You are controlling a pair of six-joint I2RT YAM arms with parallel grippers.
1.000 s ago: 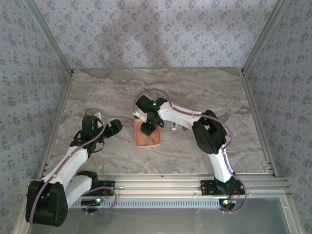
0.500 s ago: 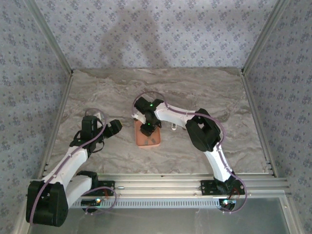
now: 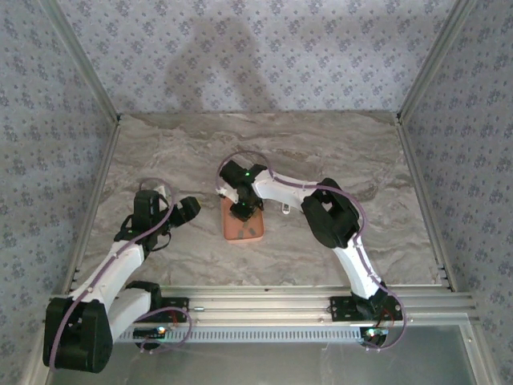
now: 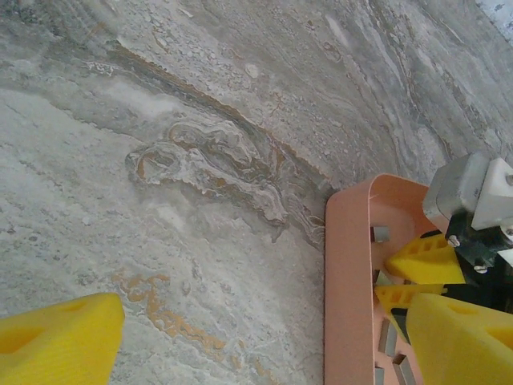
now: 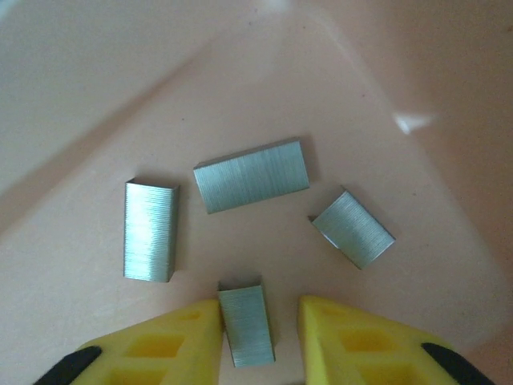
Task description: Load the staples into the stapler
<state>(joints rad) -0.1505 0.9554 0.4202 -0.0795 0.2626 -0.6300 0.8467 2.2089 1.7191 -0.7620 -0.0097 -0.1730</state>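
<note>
Your right gripper (image 5: pixel 260 309) is holding its two yellow fingers (image 5: pixel 184 341) narrowly apart, straddling one short grey strip of the staples (image 5: pixel 247 325). A sliver of tray is showing between the strip and the right-hand finger, so the jaws are not pinching it. Just ahead of the fingertips a longer strip (image 5: pixel 251 175) is lying crosswise. Another strip (image 5: pixel 151 231) is resting ahead and to the left, and a fourth (image 5: pixel 353 228) ahead and to the right. All four are lying flat on the floor of the salmon tray (image 5: pixel 120 80).

In the overhead view this gripper (image 3: pixel 243 210) is reaching down into the tray (image 3: pixel 247 233). The stapler (image 3: pixel 285 210) is lying on the table (image 3: pixel 160 144) just beside the tray, on the gripper's right; it is too small to make out in detail.

Your left gripper (image 4: pixel 264 321) is hovering with its jaws spread wide and nothing but marbled table between them. The tray's rim (image 4: pixel 349 265) is sitting just inside its right finger (image 4: pixel 465 337). From above, this gripper (image 3: pixel 188 210) is hanging near the tray's left side.
</note>
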